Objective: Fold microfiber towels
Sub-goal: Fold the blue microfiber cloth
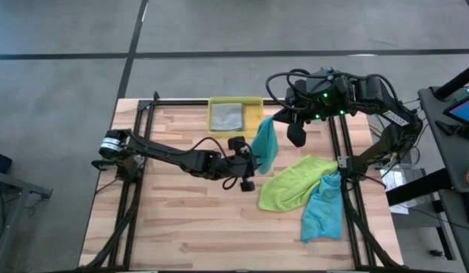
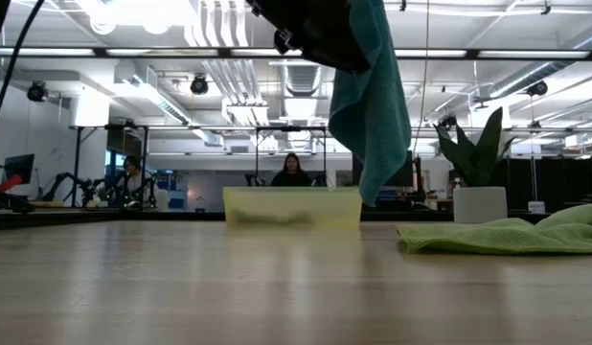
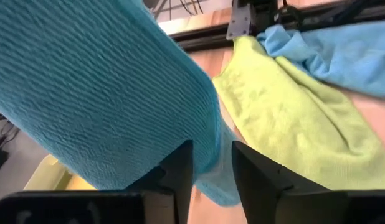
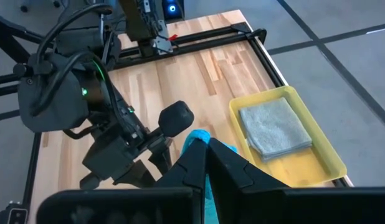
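Note:
A teal towel (image 1: 265,144) hangs from my right gripper (image 4: 205,152), which is shut on it above the table's far middle. Its lower end (image 2: 368,192) is clear of the table. My left gripper (image 3: 212,163) reaches in level from the table's left and is open, one finger on either side of the towel's lower hanging part (image 3: 208,158). On the table lie a lime green towel (image 1: 294,189) and a second teal towel (image 1: 322,211), whose upper part rests on the green one. A folded grey towel (image 4: 273,127) lies in the yellow bin (image 1: 253,101). My right gripper pinches the teal towel's upper end (image 4: 197,138) between its two shut fingers, coming from above and slanting down. A small tip of cloth shows past the fingertips. The towel hangs slack below, lifted clear of the table. My left gripper: I cannot tell whether its fingers (image 3: 180,171) touch the cloth between them.
The yellow bin stands at the table's far edge, just left of the hanging towel. Black frame rails (image 1: 337,152) run along the table's sides and far edge. Bare wood (image 1: 181,220) lies at the near left. People and a potted plant (image 2: 473,153) show in the room beyond.

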